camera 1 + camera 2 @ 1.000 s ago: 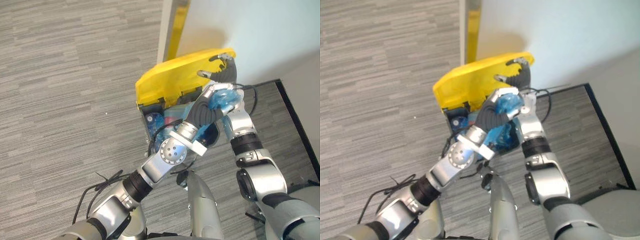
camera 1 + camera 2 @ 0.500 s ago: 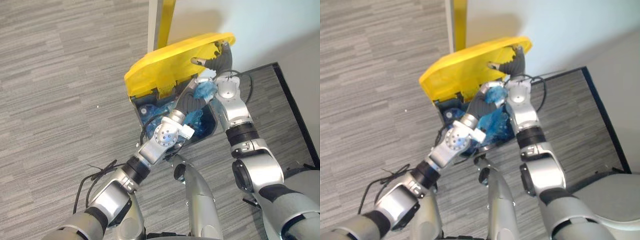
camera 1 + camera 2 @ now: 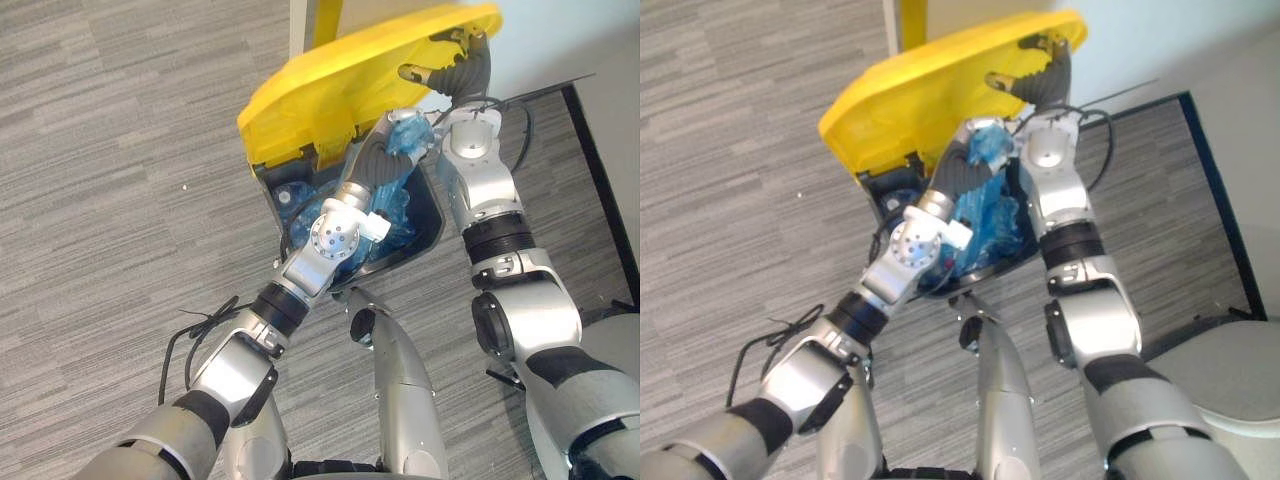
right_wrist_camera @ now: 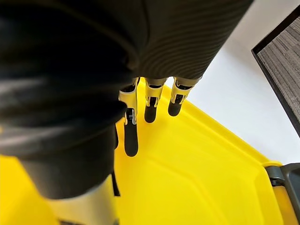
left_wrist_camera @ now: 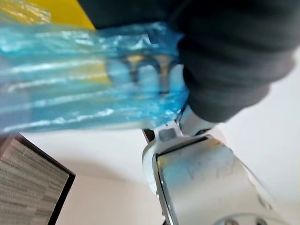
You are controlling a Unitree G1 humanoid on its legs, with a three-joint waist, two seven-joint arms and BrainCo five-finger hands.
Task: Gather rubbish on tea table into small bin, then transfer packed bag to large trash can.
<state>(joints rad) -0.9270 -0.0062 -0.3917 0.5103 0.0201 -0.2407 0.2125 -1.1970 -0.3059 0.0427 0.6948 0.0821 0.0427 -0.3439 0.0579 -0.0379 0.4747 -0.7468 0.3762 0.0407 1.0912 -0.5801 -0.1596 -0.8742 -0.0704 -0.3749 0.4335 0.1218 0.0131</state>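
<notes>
The yellow lid [image 3: 320, 100] was propped by the straight fingers of the right hand [image 3: 458, 70]; the blue bag [image 3: 408, 135], clenched in the left hand [image 3: 378, 160] with the large trash can [image 3: 270, 200] below, was judged due for release.

1. Blue bag [image 3: 408, 138]: crinkled, see-through blue plastic. It was bunched in the left hand [image 3: 378, 158] at the can's open mouth, with its lower part down inside.
2. Large trash can [image 3: 432, 218]: dark body, upright, open.
3. Yellow lid [image 3: 320, 90]: tilted up, with the fingers of the right hand [image 3: 455, 68] against it.
</notes>
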